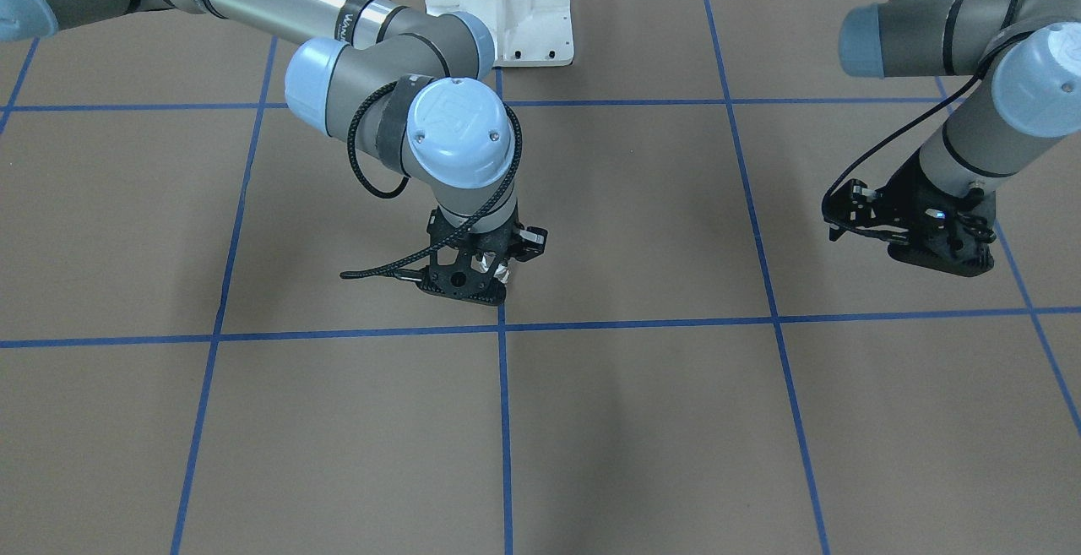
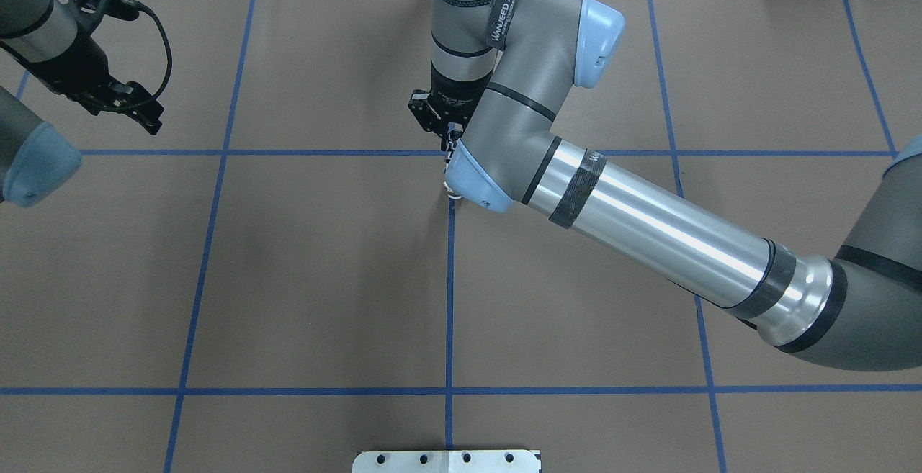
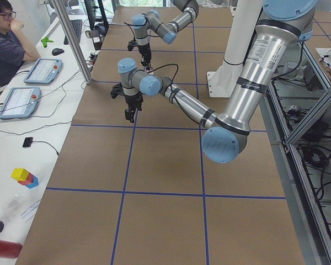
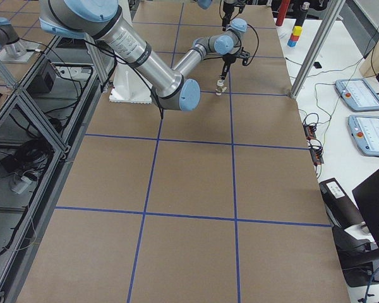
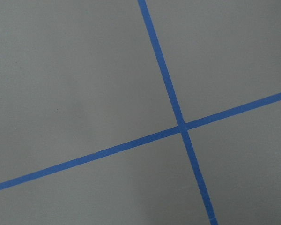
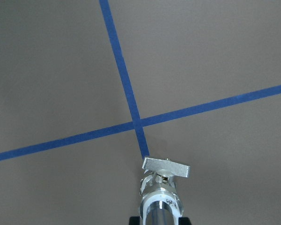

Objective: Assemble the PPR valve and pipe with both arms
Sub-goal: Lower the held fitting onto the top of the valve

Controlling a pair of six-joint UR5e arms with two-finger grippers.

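Note:
My right gripper hangs low over the brown table near a blue tape crossing. It is shut on the PPR valve, whose flat lever handle and white collar stick out below the jaws. The valve also shows as a silvery-white bit in the front view and the overhead view. A silvery tube runs from the collar into the gripper; I cannot tell whether it is the pipe. No separate pipe shows. My left gripper hangs far off to the side, open and empty.
The white bolted pedestal stands at the robot's edge of the table. Blue tape lines divide the brown table into squares. An operator and tablets are at a side bench beyond the far edge.

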